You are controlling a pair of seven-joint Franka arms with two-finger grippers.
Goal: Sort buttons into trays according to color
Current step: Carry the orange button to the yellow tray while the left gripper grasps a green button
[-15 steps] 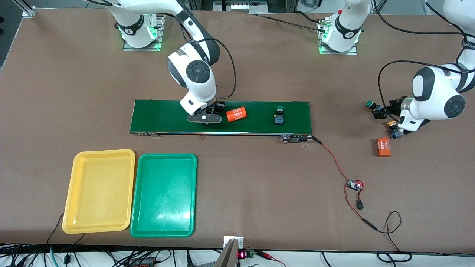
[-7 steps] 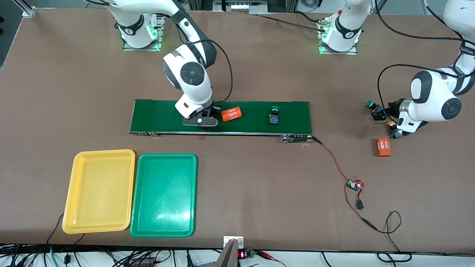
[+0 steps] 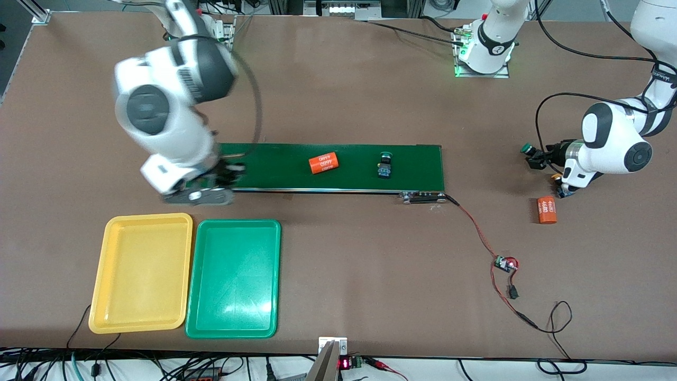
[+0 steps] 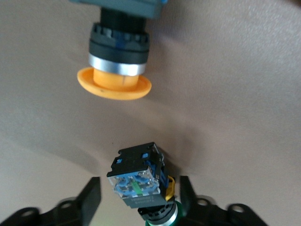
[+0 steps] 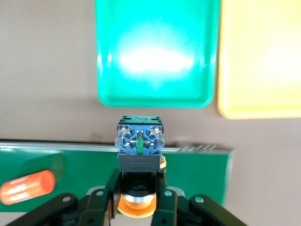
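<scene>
Right wrist view shows one yellow-orange button held tight in the right claw. Its fingers pinch the button from both sides. The round cap sits down between them and the blue and black body sticks out. The right claw hangs over the end of the belt at the right arm's end of the desk, by the belt edge that faces the trays.

The yellow tray and the green tray lie side by side, nearer to the front camera than the belt. They look like they touch along one long side.

A green button lies on the belt. An orange can with white print lies on the belt too, between that button and the right claw.

Two more buttons are on the bare desk at the left arm's end. One has a green cap and lies on its side. The left claw is down around it, mostly open. One finger stands on each side of the body, with a thin gap on both sides. The other button, with a yellow-orange cap, lies just beside it.

Another orange can lies on the desk near them, closer to the front camera. A small board with red wires lies on the desk, nearer to the front camera than the belt.
</scene>
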